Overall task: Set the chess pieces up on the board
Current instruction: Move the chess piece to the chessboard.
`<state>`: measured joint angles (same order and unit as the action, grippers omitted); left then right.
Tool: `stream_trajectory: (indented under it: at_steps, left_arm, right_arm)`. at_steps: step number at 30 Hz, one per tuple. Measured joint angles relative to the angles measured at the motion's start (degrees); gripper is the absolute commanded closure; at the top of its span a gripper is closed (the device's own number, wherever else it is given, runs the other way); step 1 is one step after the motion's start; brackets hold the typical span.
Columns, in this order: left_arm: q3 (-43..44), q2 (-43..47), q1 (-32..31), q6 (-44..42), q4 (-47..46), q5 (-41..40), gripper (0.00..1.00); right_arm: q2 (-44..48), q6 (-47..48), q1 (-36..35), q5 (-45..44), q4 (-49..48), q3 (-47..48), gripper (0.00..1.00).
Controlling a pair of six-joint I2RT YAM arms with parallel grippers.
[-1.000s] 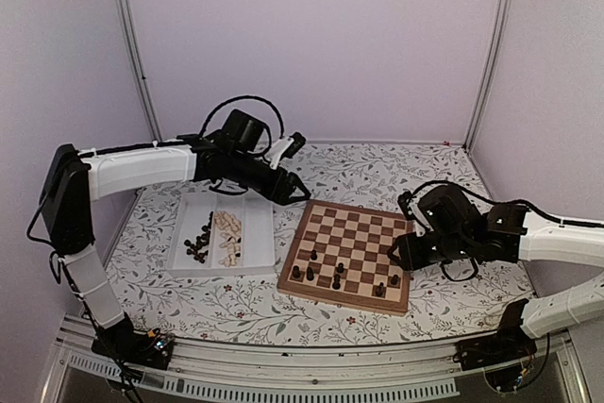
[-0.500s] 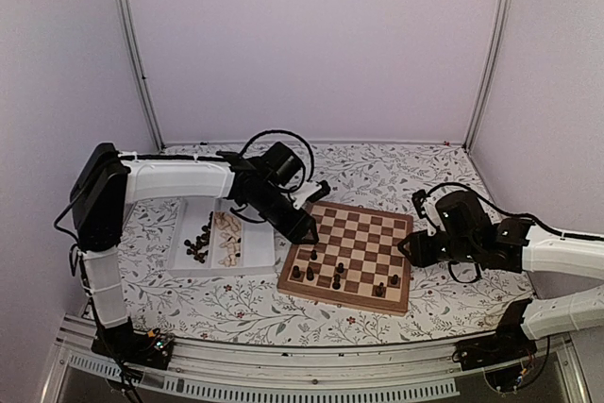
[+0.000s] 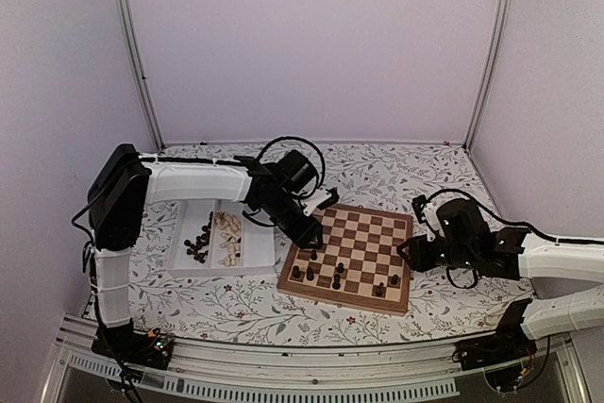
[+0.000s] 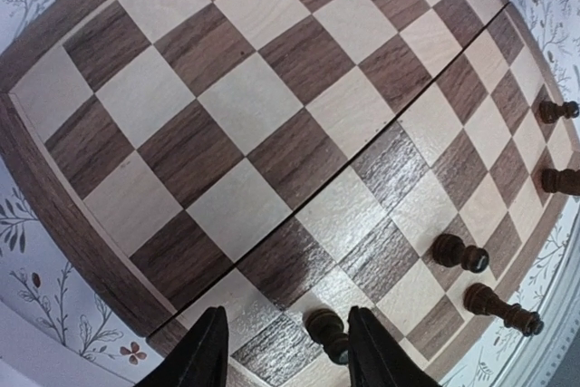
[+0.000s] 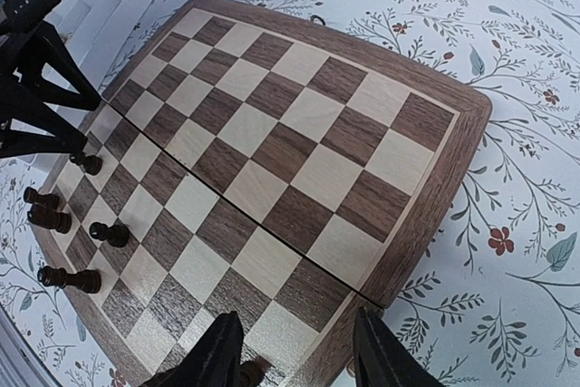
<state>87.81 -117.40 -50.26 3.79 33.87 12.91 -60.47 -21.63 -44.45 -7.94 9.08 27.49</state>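
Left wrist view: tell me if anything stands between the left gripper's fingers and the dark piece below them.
Nothing visible does. The dark piece stands on the board below the left gripper's open jaws, close to one finger, with only bare board towards the other. The other pieces stand apart, off to one side.

The left arm and the right arm are built alike, with smooth white tubular shells set between bulky black joint housings, and the left arm's lower link is wrapped in ribbed white. Thin black cables loop free beside the black wrist blocks, and the left base on the rail is black with small coloured lights. The left gripper and the right gripper end in matte black fingers — flat, tapering blades.
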Motion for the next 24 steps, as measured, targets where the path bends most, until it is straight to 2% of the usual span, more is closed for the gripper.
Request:
stream_trajectory:
  at_steps: [11,16,24]
  left_arm:
    - [0.24,-1.73,-0.35,-0.87,0.98,0.83,0.67]
    - [0.24,-1.77,-0.79,-0.9,1.44,1.86,0.69]
    - [-0.04,-1.53,-0.9,-0.57,0.85,0.76,0.66]
  right_arm:
    - [-0.15,-0.2,0.28,0.57,-1.81,-1.36,0.56]
    - [-0.76,-0.2,0.28,0.87,-2.32,-1.7,0.56]
    - [-0.79,-0.2,0.37,1.01,-2.6,-1.77,0.56]
